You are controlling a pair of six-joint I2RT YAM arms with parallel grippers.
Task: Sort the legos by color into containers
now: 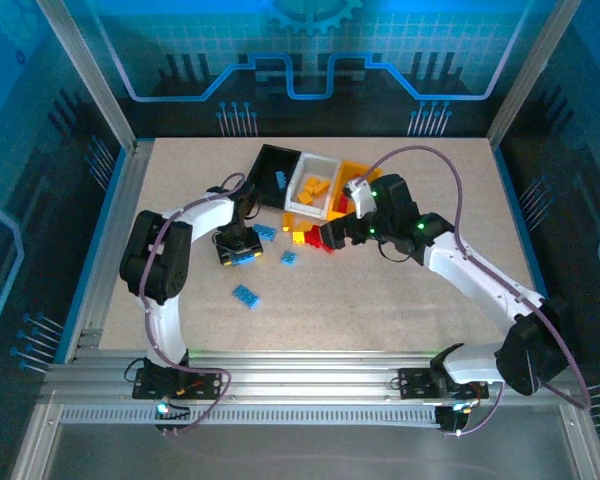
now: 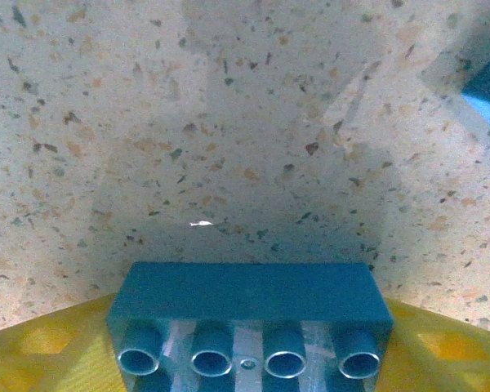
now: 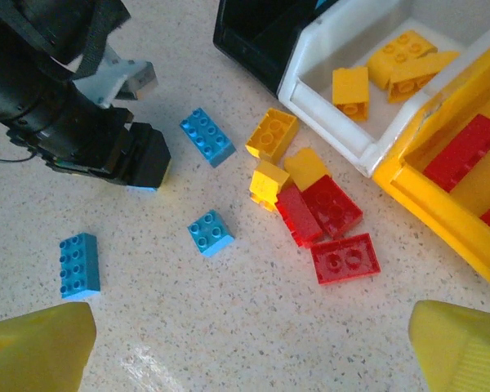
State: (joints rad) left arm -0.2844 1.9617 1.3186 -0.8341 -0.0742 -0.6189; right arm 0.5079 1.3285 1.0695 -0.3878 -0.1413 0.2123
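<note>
Speckled beige stone-look worktop (image 1: pixel 400 300), aluminium rails (image 1: pixel 310 375), blue-lit patterned panels (image 1: pixel 310 40) around. Left fingers (image 2: pixel 41 351) clamp a blue studded plastic brick (image 2: pixel 253 298) by its ends, low at the worktop; its near side cut off. Right fingers (image 3: pixel 41 347) released, wide apart, above loose red, yellow and blue bricks (image 3: pixel 345 260) beside the joined black bin (image 1: pixel 270 160), white bin (image 3: pixel 327 94) and yellow bin (image 3: pixel 429 204). Yellow bricks in white, red in yellow.

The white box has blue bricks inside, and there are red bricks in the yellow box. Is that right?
Not quite. The white box has yellow bricks inside, not blue ones. There are red bricks in the yellow box, just as you said. The right wrist view shows this best.
</note>
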